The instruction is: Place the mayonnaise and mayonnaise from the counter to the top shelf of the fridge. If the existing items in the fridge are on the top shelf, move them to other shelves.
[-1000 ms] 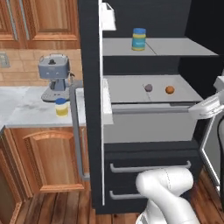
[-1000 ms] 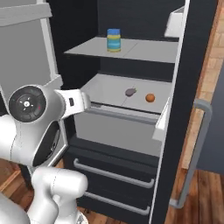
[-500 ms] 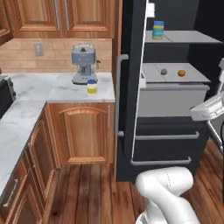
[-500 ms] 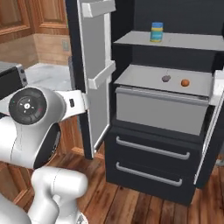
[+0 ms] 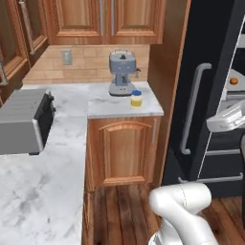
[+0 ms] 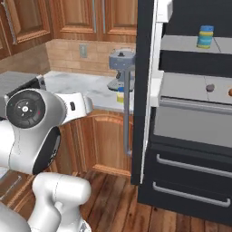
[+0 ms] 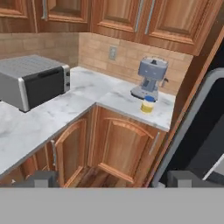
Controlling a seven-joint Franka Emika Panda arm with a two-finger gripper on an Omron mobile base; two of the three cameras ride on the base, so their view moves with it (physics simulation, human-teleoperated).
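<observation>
**A:** Which jar is the arm going for?

**B:** I'd say the pale cream-yellow mayonnaise jar with the blue lid (image 5: pixel 136 99), which stands on the marbled counter (image 5: pixel 115 106) just in front of the grey-blue coffee machine (image 5: pixel 121 73), above centre in the left base view. The blue-labelled mayonnaise jar (image 6: pixel 205 36) already sits on the fridge's top shelf (image 6: pixel 181 43), at the upper right of the right base view.

**A:** And the gripper?

**B:** The gripper (image 7: pixel 113 180) is spread, its two dark tips wide apart at the bottom of the hand view, with nothing between them (it is well short of the counter, so this is an approach, not a grasp).

**A:** How should it close in?

**B:** My judgement: bring the hand up to jar height and come at it from the open front edge of the counter, since the coffee machine stands right behind it. Centre the jar between the tips before closing, and pinch the body below the lid.

**A:** Anything in the way?

**B:** The open fridge door (image 5: pixel 206 91) with its grey bar handle (image 5: pixel 190 110) stands just right of the counter. Swing wide of it. The toaster oven (image 5: pixel 25 120) at the left is well apart.

**A:** The small items?

**B:** The greyish-purple lump (image 6: pixel 210 87) lies on the lower shelf (image 6: pixel 186 88), so the top one seems free.
</observation>
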